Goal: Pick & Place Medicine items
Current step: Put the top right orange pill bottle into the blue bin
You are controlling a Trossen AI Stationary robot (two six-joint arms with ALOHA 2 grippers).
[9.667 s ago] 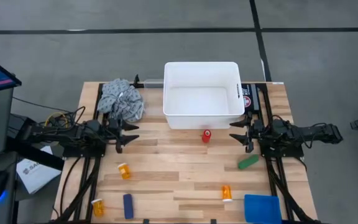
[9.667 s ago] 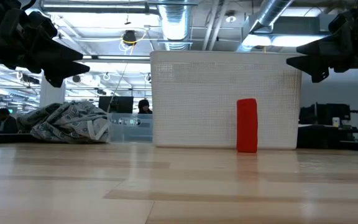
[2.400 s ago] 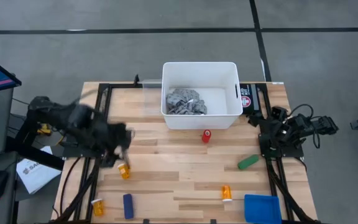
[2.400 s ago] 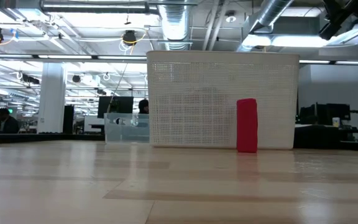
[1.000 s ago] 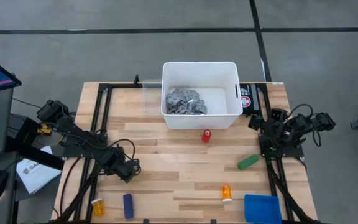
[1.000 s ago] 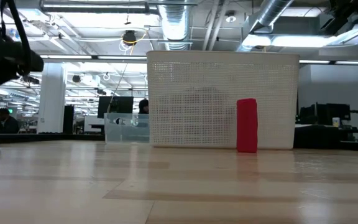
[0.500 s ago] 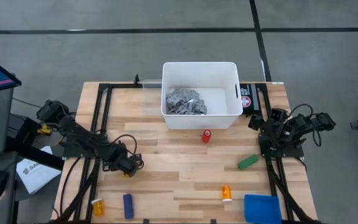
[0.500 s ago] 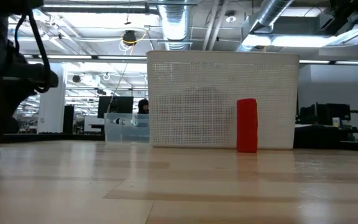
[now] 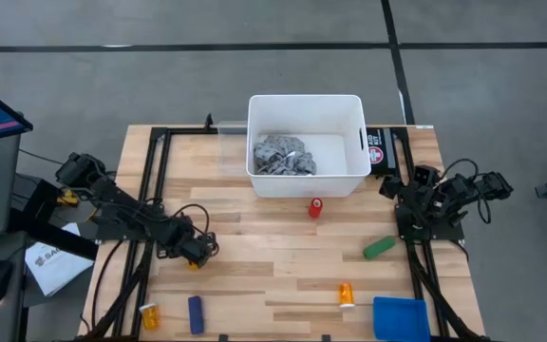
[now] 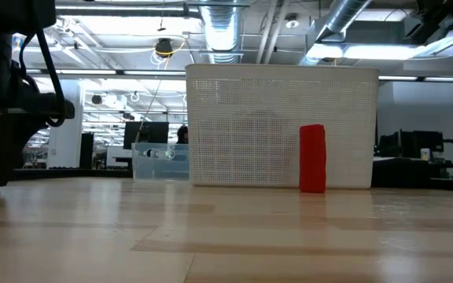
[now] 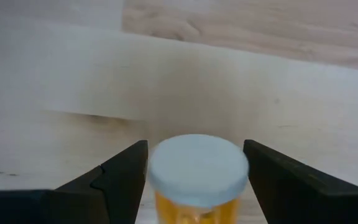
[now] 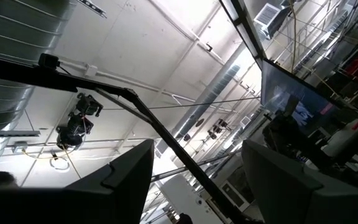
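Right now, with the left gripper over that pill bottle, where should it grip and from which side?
Grip the orange body just under the white cap, coming straight down. The pill bottle lies on its side between the left gripper's open fingers, so closing on its round sides looks simplest.

Pill bottles, orange with white caps: three — one (image 9: 194, 263) toward the bench's (image 9: 283, 275) left edge, one (image 9: 149, 314) at the front-left corner, one (image 9: 346, 294) near the front edge, right of centre. White bin (image 9: 307, 106): one, back edge. Grey rag (image 9: 283, 156): one, inside the bin. Red item (image 9: 316, 207): one. Green item (image 9: 380, 248): one. Dark blue item (image 9: 196, 314): one. Blue cloth (image 9: 400, 318): one, front-right corner.
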